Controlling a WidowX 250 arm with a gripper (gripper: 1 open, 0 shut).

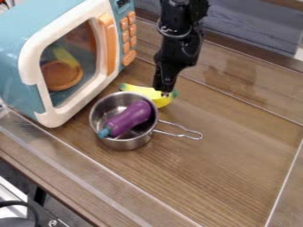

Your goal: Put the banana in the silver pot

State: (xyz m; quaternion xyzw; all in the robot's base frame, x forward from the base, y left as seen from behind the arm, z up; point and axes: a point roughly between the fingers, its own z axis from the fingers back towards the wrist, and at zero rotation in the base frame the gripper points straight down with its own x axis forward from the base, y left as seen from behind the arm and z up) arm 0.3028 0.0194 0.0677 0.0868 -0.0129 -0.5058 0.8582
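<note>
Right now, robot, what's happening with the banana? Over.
Gripper shut, tips down on the banana. Banana on the table behind the silver pot, not lifted. In the way: purple eggplant lying in the pot.

Table point(236, 168): dark brown wood-grain top, planks running diagonally, seams visible. Pale raised rim point(59, 173) along the near-left edge, and another rim strip point(288, 191) cuts the lower-right corner. Behind the table sits a dark grey-blue panel point(254, 27), matte; can't tell if it's a wall or a board. A lighter strip shows at the very top right, too small to identify. Bottom-left, below the table edge: dark floor area with black cables point(14, 211) and something white just above them, unclear what. Light is soft and even, from above. There's mild sheen on the tabletop and a brighter glare band along the near-left rim. Shadows are short and diffuse.
</note>
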